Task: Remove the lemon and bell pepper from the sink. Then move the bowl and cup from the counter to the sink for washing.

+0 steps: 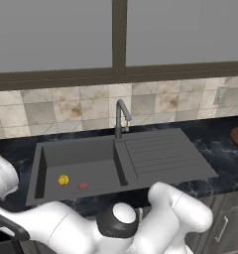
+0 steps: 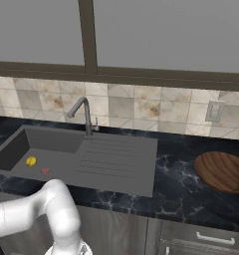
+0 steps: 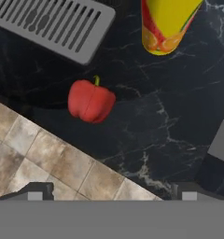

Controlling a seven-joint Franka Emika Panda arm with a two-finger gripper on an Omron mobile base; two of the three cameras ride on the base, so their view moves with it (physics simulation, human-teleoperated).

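The jaws stand wide apart with nothing between them, above the dark marbled worktop (image 3: pixel 170 121). In the hand view the bell pepper (image 3: pixel 91 101) lies on that worktop, near the tiled wall and clear of the sink, with the cup (image 3: pixel 165 23) standing well apart from it and a grey slotted grille (image 3: pixel 53 25) beside. The lemon (image 1: pixel 64 180) rests in the sink (image 1: pixel 81 156) basin beside a dull reddish disc (image 1: pixel 83 186). The bowl (image 2: pixel 223 171) sits on the worktop, well to the right of the drainboard (image 2: pixel 116 159).
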